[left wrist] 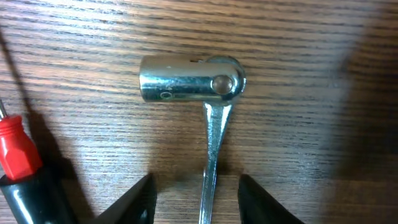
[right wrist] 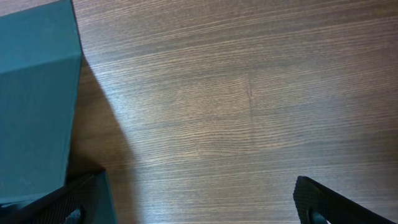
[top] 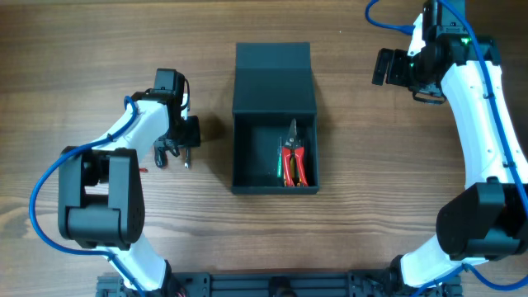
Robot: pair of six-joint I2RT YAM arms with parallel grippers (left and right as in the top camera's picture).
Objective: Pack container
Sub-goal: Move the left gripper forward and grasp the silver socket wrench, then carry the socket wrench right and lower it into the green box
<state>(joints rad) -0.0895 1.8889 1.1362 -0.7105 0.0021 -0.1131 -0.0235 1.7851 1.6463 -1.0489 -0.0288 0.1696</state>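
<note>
Left gripper astride wrench, container apart

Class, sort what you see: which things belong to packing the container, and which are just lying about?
Belong: container; red-handled cutters inside it; steel socket wrench; left gripper straddling its shaft.
Lying about: red-and-black screwdriver, untouched, probably for later.

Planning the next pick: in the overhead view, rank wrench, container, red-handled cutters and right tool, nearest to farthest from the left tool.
1. wrench: on the table, between the fingers of the left tool.
2. container: to its right, mid-table, lid open.
3. red-handled cutters: inside the container, along its right wall.
4. right tool: far right, beyond the container.
</note>
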